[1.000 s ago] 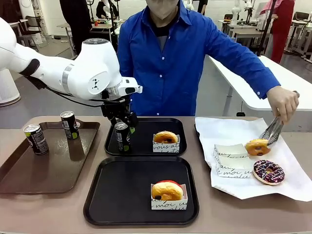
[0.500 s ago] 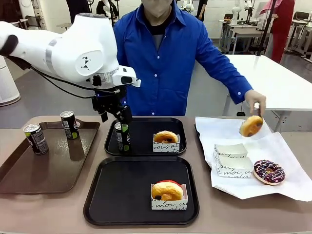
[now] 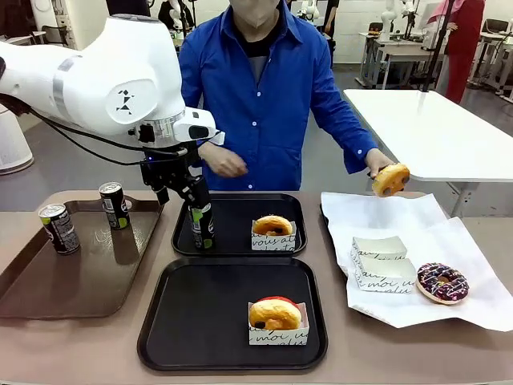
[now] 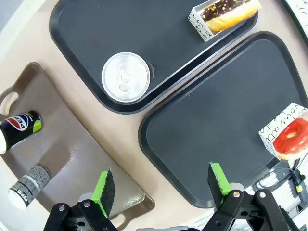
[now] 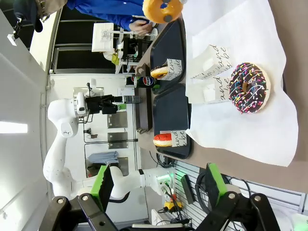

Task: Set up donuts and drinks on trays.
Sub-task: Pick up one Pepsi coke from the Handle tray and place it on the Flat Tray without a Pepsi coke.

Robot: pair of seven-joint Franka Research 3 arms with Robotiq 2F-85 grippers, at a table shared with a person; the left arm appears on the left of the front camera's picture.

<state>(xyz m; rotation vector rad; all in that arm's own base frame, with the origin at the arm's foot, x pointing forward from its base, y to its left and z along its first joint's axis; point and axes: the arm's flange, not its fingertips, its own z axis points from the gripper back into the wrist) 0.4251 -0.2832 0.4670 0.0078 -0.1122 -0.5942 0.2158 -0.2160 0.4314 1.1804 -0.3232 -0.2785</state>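
— the left arm has pulled up and back from the far black tray (image 3: 240, 215), hasn't it?
— yes, and the person has lifted the golden donut (image 3: 390, 179) off the white paper (image 3: 377, 215). it's in their hand (image 3: 375, 164) now, up over the paper's far edge.
— what's laid out on the surface (image 3: 96, 353)?
— a brown tray (image 3: 48, 297) on the robot's left, two black trays in the middle, one behind the other, and the paper on the right.
— and the left gripper (image 3: 196, 199)?
— up and off to the side of the can (image 3: 202, 226) on the far tray, not holding it. from its wrist camera the green pads (image 4: 104, 185) stand wide apart with nothing between them.
— the right gripper (image 5: 159, 184)?
— spread wide too, and empty.
— the other drinks?
— two cans (image 3: 60, 228) upright on the brown tray.
— donuts?
— a boxed golden one (image 3: 272, 225) sits near the can on the far tray. a boxed red-glazed one (image 3: 273, 314) is on the near tray (image 3: 200, 313), and a chocolate sprinkle donut (image 3: 442, 282) lies loose on the paper by an empty white box (image 3: 381, 263).
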